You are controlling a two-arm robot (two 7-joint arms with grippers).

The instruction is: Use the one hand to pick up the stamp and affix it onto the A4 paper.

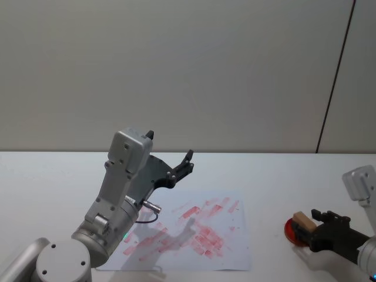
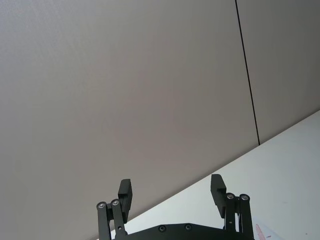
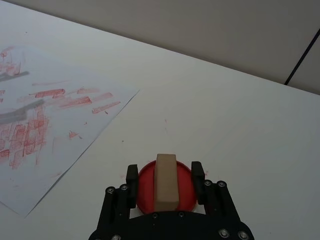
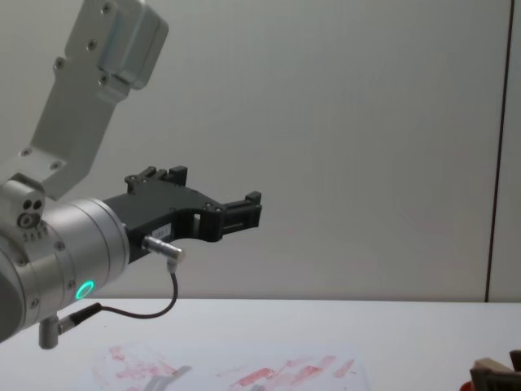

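Observation:
The stamp, a small tan wooden block, rests on a round red disc at the table's right. My right gripper is low at the disc and open. In the right wrist view its fingers stand on either side of the stamp with a gap on each side. The A4 paper, smeared with red prints, lies flat at the table's middle, left of the disc, and shows as the A4 paper in the right wrist view. My left gripper is raised above the paper's far left part, open and holding nothing.
The white table runs back to a plain grey wall. The left arm's silver wrist with its green ring light and a looping cable hangs over the paper's left side. The stamp's top shows low at the chest view's right.

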